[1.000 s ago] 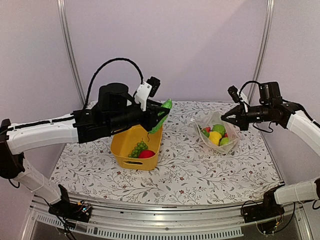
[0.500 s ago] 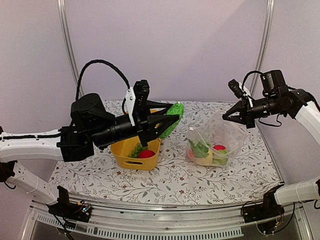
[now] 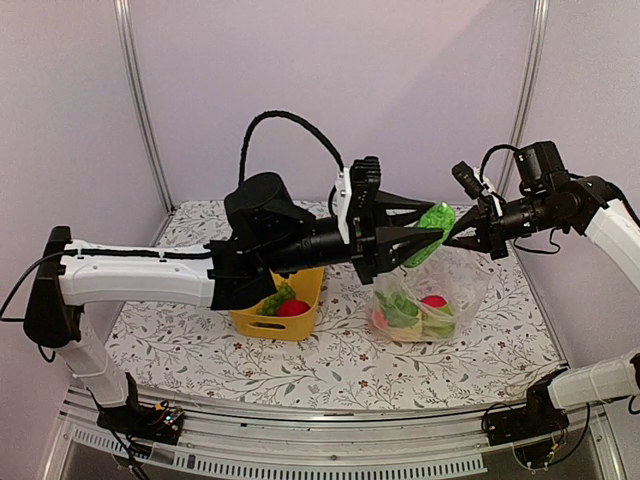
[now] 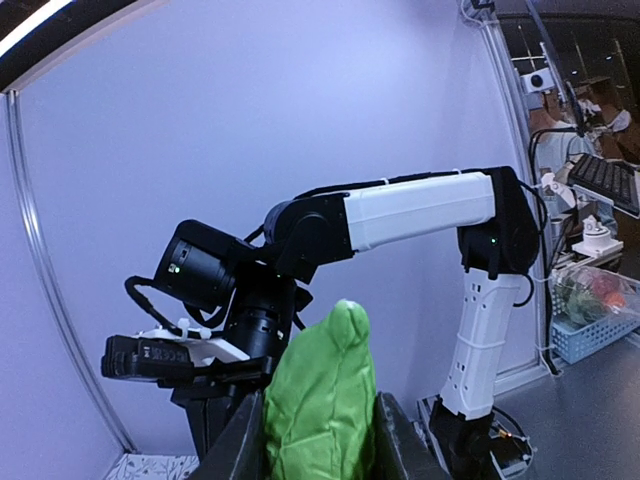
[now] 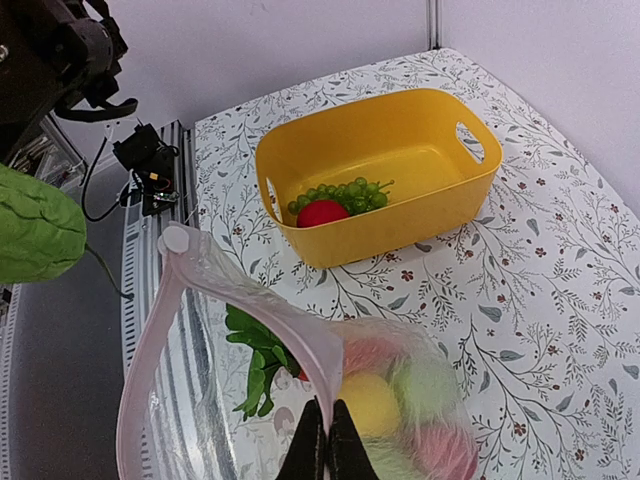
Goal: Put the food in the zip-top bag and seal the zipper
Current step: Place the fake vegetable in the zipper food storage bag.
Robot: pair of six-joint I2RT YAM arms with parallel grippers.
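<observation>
My left gripper (image 3: 425, 235) is shut on a green leafy toy vegetable (image 3: 433, 220), held in the air just above the zip-top bag (image 3: 452, 272). The left wrist view shows that piece (image 4: 320, 395) pinched between both fingers of the left gripper (image 4: 322, 432). My right gripper (image 3: 462, 232) is shut on the pink zipper (image 5: 250, 300) and holds the bag's mouth up and open. Closed right jaws (image 5: 327, 440) pinch the strip. Inside the bag lie a leafy green (image 5: 250, 350), a yellow ball (image 5: 368, 402), and red and pale green pieces.
A yellow tub (image 3: 305, 290) stands left of the bag on the flowered table and holds green grapes (image 5: 345, 192) and a red piece (image 5: 322, 212). My left arm stretches across above the tub. The table's right edge lies close beyond the bag.
My left arm has swung right, carrying the green vegetable from above the tub to over the bag. The right gripper has lifted the bag's mouth, so the bag now hangs upright.
</observation>
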